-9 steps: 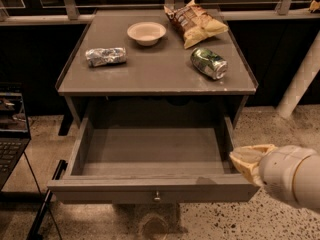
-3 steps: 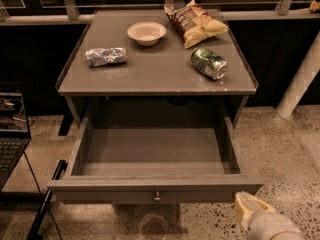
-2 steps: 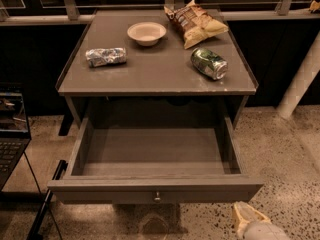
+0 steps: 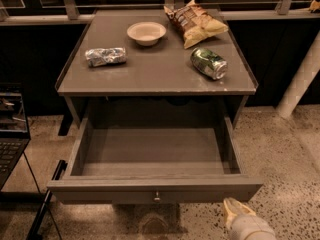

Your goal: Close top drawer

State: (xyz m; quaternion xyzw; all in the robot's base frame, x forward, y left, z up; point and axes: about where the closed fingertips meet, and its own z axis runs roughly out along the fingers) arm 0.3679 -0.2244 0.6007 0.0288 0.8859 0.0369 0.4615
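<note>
The top drawer is a wide, shallow grey-brown box pulled fully out from under the cabinet top. It is empty inside. A small round metal knob sits at the centre of its front panel. My gripper shows at the bottom edge, low and to the right of the drawer front, just below its right corner. Only its pale tip and the grey wrist behind it are in view.
On the cabinet top lie a white bowl, a chip bag, a green can on its side and a crushed silver can. A laptop sits at the left. A white post stands at the right on speckled floor.
My arm has dropped from beside the drawer's right front corner down to the bottom edge of the view. The drawer stays open at the same extent.
</note>
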